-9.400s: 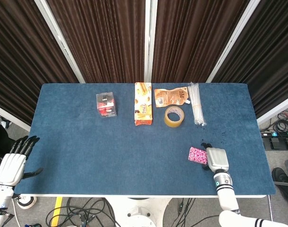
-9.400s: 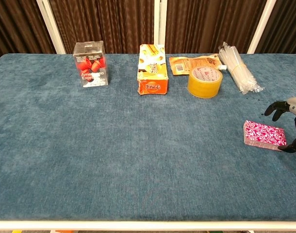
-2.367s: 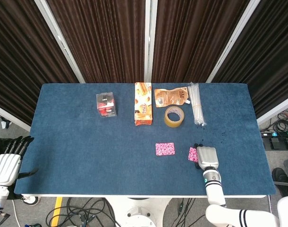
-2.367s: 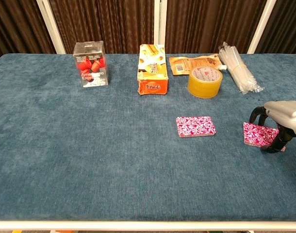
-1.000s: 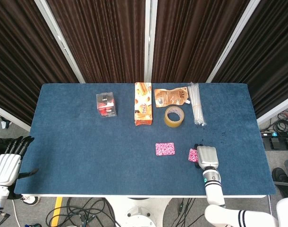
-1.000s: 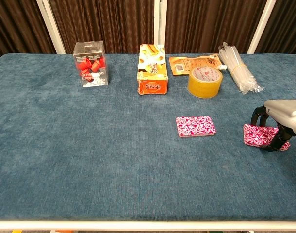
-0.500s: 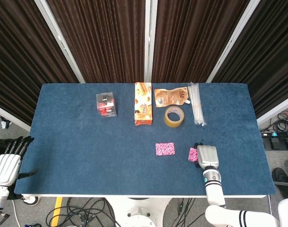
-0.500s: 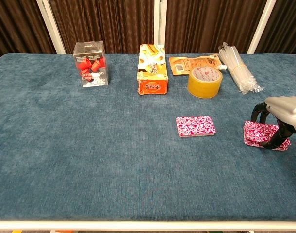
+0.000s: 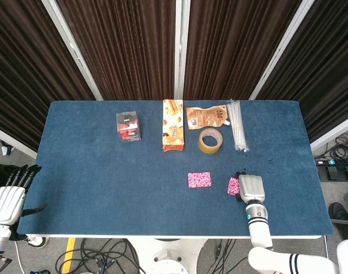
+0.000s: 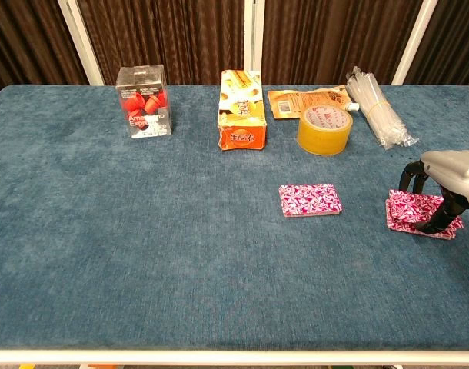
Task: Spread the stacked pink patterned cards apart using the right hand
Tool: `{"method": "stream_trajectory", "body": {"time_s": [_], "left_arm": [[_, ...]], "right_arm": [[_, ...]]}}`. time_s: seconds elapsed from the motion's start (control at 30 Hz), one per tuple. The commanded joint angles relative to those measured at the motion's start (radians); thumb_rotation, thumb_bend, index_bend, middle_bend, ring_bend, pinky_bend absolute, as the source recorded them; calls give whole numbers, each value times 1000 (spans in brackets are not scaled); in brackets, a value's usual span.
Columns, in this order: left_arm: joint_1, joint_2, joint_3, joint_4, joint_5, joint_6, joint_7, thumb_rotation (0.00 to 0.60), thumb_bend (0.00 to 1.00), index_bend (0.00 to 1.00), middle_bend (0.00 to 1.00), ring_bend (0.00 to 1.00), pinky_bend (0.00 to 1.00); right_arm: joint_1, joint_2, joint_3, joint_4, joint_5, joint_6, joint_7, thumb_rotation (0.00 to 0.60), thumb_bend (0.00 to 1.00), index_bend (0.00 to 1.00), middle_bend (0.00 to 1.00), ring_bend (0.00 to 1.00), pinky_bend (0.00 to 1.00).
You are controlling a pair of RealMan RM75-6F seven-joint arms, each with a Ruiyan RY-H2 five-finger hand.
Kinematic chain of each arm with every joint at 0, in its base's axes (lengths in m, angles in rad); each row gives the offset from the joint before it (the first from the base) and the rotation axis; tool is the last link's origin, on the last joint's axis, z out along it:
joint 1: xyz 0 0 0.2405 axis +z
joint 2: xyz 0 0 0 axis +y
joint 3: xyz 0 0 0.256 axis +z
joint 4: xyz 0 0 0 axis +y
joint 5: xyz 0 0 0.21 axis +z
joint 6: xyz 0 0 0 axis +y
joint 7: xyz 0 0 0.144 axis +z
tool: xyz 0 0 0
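Currently the blue worktop [image 10: 142, 254] carries two pink patterned piles: a split-off card pile [image 10: 310, 200] mid-table, flat, and the remaining card stack [image 10: 416, 214] near the right edge, well apart. Right hand [image 10: 444, 187] straddles that stack, dark fingers [image 10: 408, 178] down on both sides, gripping the top cards, which look slightly lifted and tilted. To do it well: pinch only the top few, lift clear, carry left, set down between or near the first pile without overlap. Left hand [image 9: 11, 197] hangs off the worktop's near-left corner, fingers apart, holding nothing. Versus a second ago: hand sits slightly higher, stack edge tipped up; mid-table pile unchanged.
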Motion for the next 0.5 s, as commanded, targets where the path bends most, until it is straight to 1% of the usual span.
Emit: {"method": "stream_trajectory", "body": {"time_s": [0.03, 0.3, 0.5], "left_arm": [[0, 0, 0, 0, -1, -1, -1, 600, 0, 102, 71, 0, 97], [1, -1, 1, 2, -2, -3, -2, 600, 0, 102, 71, 0, 97], [2, -2, 2, 5, -3, -3, -6, 600, 0, 101, 71, 0, 97]], "right_arm": [[4, 3, 3, -2, 2, 2, -8, 600, 255, 448, 454, 680, 770], [36, 14, 29, 2, 26, 3, -59, 600, 257, 454, 458, 680, 770], [77, 11, 56, 52, 68, -22, -106, 600, 253, 454, 457, 680, 770]]}}
